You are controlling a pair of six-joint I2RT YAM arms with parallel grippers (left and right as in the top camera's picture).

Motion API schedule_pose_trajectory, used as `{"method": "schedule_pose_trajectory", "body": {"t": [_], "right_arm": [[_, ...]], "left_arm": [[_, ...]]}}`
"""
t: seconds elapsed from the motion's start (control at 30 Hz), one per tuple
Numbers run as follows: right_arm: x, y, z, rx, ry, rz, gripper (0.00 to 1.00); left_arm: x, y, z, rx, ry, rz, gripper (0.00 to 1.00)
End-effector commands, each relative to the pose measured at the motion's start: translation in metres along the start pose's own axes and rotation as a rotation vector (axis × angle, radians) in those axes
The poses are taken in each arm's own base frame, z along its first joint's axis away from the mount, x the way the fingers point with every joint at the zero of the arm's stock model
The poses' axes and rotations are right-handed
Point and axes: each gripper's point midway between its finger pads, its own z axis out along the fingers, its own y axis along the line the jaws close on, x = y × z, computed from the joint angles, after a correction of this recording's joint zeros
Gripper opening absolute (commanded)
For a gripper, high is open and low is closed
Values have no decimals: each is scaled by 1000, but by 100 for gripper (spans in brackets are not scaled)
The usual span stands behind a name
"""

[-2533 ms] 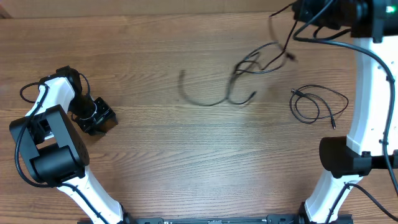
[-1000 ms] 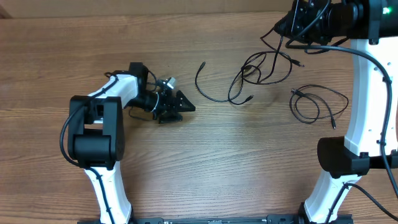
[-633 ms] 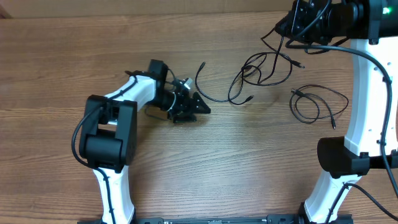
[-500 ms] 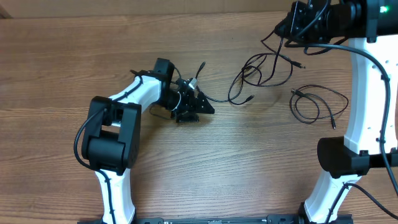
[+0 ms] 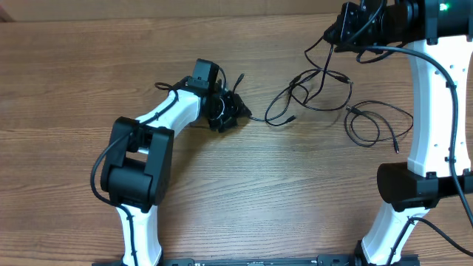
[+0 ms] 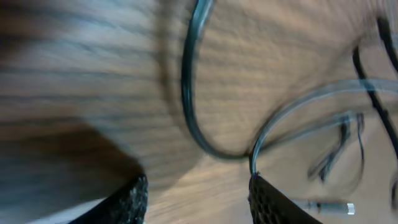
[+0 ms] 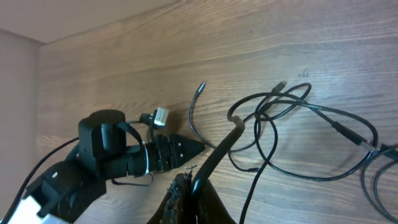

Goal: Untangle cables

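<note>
Wood-grain table (image 5: 222, 192) fills the overhead view. The tangled cables (image 5: 297, 86), a loose knot of thin black loops, lie on it toward its far side. On the robot's right of that tangle, the white right arm (image 5: 429, 103) rises from the near edge and reaches past the tangle to the far edge. On the opposite side of the tangle, the white left arm (image 5: 174, 112) bends up from the near edge and stretches toward it. A separate coiled cable (image 5: 366, 125) lies flat on the right-arm side of the tangle, near it; whether the two touch is unclear. Beyond the tangle, the right gripper (image 5: 347, 26) has its fingers pressed together on one strand of the tangle. In the right wrist view that strand climbs out from between the fingertips and hooks over. The left gripper (image 5: 235, 112) sits low on the table, at a curved strand (image 6: 186, 93) that trails out of the tangle. The blurred left wrist view shows its fingers (image 6: 134, 199) standing apart with bare wood between them. The strand sweeps down to the inner edge of one finger, but contact cannot be told. A small silvery-tipped plug (image 6: 333, 205) lies on the tangle's side of that finger.
</note>
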Motion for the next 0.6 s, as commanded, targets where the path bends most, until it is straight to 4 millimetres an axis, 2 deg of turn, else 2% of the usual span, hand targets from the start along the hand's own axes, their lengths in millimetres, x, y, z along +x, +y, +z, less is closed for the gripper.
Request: {"method": "schedule_pose_trajectory", "body": {"t": [0.0,0.27,0.37,0.57], "right_arm": [[-2,5,-6,-7,-26,-21,4],[-4,6,-6,-10,-34,-24,4],[-4,6,-6,-9,-34,-24,4],[-5,5,-6,-9,-35,-25,4]], "left_arm": [[-18,70,22,-299,-204,-178,52],[-40,82,15,-407,-407,-191,45],[-38,89,25,-410,-391,-212,45],[-22,110,58,-419,-278,-234,38]]}}
